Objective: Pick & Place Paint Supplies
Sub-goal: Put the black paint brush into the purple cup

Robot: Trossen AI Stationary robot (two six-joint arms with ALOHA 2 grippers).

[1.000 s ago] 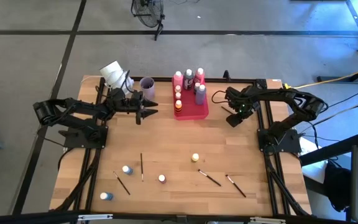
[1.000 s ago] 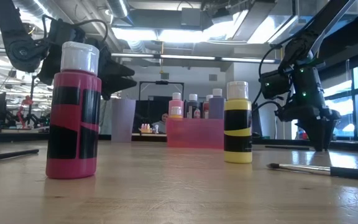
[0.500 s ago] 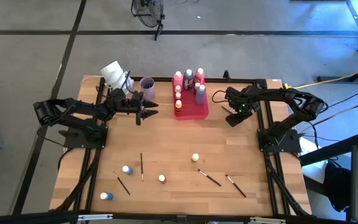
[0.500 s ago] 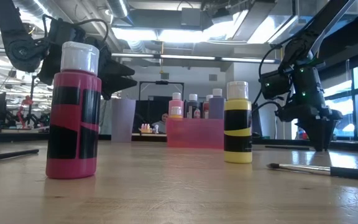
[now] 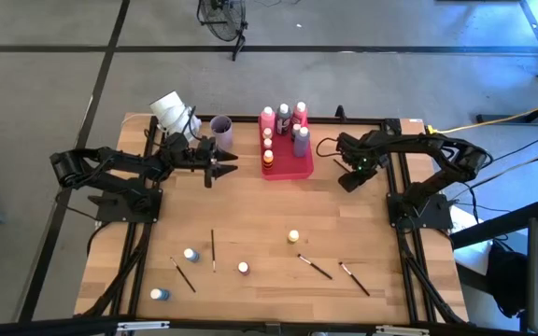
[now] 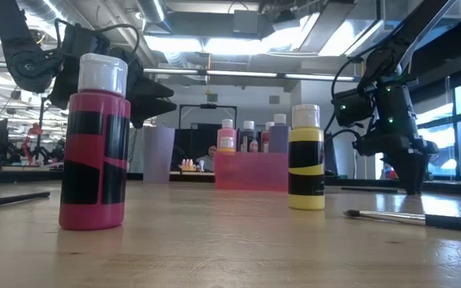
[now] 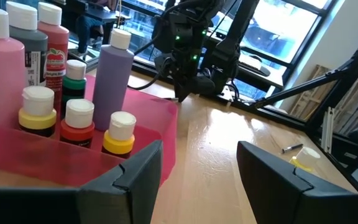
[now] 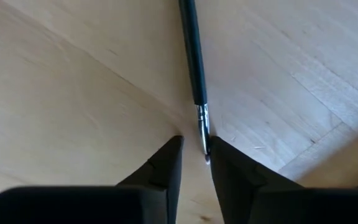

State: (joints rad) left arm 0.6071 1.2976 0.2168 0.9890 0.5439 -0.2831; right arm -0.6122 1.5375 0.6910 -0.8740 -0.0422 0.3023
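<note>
My right gripper (image 8: 196, 149) points down at the table right of the pink-red tray (image 5: 292, 169). It is open by a narrow gap, with one finger on either side of the pale-tipped end of a thin dark paintbrush (image 8: 193, 56) that lies flat on the wood. I cannot tell whether a finger touches it. My left gripper (image 5: 229, 168) hovers open and level just left of the tray, which holds several upright paint bottles (image 7: 115, 74). Loose bottles stand near the near edge: yellow (image 5: 293, 237), blue (image 5: 191, 254), pink (image 6: 94, 144).
A lilac cup (image 5: 220, 126) stands left of the tray at the far edge, with a white object (image 5: 167, 107) beyond it. Several more paintbrushes (image 5: 213, 250) (image 5: 314, 267) (image 5: 354, 278) lie on the near half, and another blue bottle (image 5: 160, 294) stands near the near-left corner.
</note>
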